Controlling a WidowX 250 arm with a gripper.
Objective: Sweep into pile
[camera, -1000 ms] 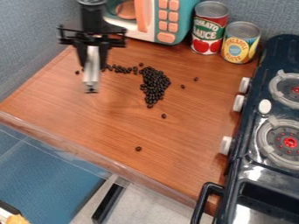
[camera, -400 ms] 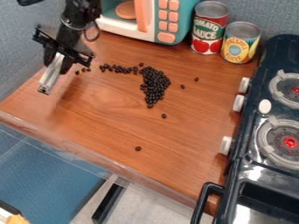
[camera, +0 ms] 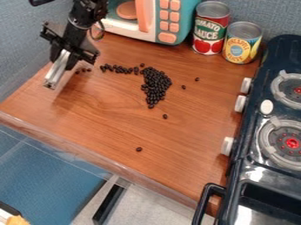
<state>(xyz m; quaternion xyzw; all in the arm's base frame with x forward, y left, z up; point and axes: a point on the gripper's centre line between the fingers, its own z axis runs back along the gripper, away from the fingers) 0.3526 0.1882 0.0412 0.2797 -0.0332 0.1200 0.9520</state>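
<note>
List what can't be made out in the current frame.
All in the camera view:
- Exact bean count in the pile: beans overlap.
- Pale strip's upper end: hidden by the gripper.
- Toy microwave's top: cut off by top edge.
- Stove's far side: cut off by right edge.

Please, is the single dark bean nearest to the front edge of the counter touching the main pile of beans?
Apart. The camera view shows bare wood of the counter between the single bean and the main pile.
</note>
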